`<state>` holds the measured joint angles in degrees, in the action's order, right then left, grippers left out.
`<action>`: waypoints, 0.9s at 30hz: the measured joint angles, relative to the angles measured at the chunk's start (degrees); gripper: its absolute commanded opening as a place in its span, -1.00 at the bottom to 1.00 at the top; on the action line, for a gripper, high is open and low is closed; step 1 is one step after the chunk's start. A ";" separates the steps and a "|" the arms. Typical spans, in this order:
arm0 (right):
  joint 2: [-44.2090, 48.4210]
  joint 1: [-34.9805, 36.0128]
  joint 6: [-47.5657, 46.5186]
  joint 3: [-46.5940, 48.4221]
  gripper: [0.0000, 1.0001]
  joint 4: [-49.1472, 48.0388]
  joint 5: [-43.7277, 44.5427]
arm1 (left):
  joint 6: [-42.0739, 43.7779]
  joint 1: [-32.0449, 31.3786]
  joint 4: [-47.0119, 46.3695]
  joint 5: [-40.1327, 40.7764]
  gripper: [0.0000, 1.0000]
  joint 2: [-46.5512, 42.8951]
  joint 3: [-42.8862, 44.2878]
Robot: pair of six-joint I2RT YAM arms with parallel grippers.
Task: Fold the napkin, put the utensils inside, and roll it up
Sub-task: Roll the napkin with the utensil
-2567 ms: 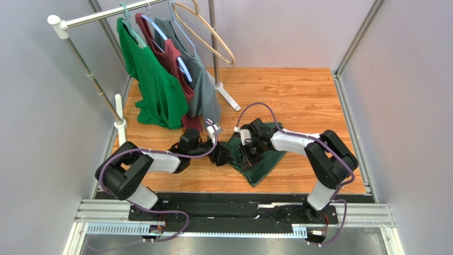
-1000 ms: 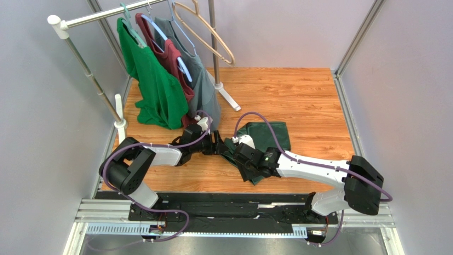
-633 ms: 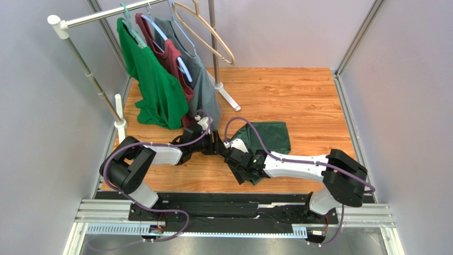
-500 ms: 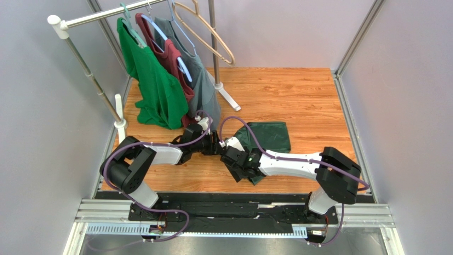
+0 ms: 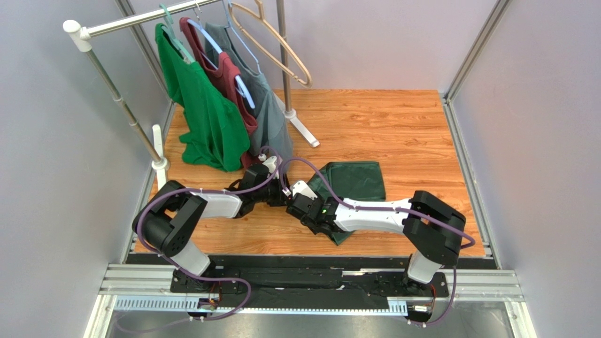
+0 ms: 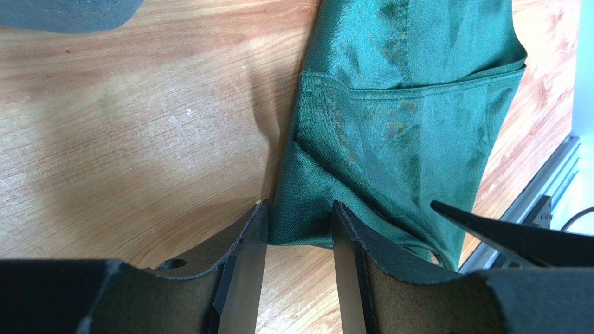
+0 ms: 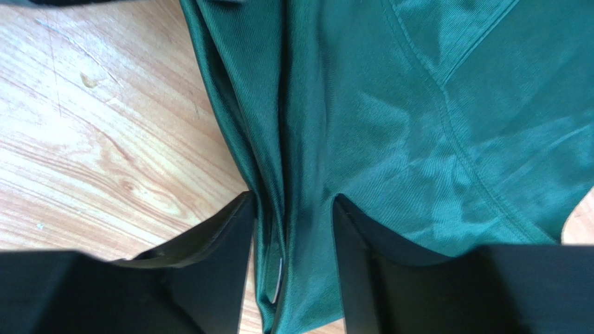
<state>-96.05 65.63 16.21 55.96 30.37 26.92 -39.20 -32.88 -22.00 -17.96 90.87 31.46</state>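
on the wooden surface the left gripper lies low and pinches a bunched corner of the dark green napkin, the cloth filling the narrow gap between its fingers. just to its right is the right gripper, its arm stretched across from the right. it is closing on a gathered fold on the same left edge, a finger on each side of the ridges. the two grippers sit close together. from them the napkin spreads to the right and toward the far side, partly folded and lying flat on the surface, its seams showing.
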 measured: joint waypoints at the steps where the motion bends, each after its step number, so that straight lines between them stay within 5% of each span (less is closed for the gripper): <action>1: 0.00 0.04 -0.44 0.00 -0.14 -0.26 0.20 | 0.00 0.00 0.02 0.00 -0.05 0.00 0.00; 11: -1.36 2.10 -3.74 0.02 -0.49 -2.43 1.05 | -0.07 0.52 -0.07 -1.36 -0.05 0.28 0.02; 19: -3.28 2.93 -4.50 0.57 -0.58 -2.40 2.03 | -0.09 1.03 -0.04 -2.01 -0.05 0.46 0.15; 24: -4.11 3.28 -4.90 1.05 -0.97 -2.38 2.86 | -0.13 1.20 -0.04 -2.45 -0.05 0.52 0.15; 27: -4.48 3.32 -5.03 1.57 -1.00 -2.16 3.34 | -0.15 1.46 -0.02 -2.67 -0.04 0.52 0.15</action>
<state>-100.53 68.95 11.18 57.54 28.21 30.26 -39.35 -31.42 -22.02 -20.62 91.39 31.62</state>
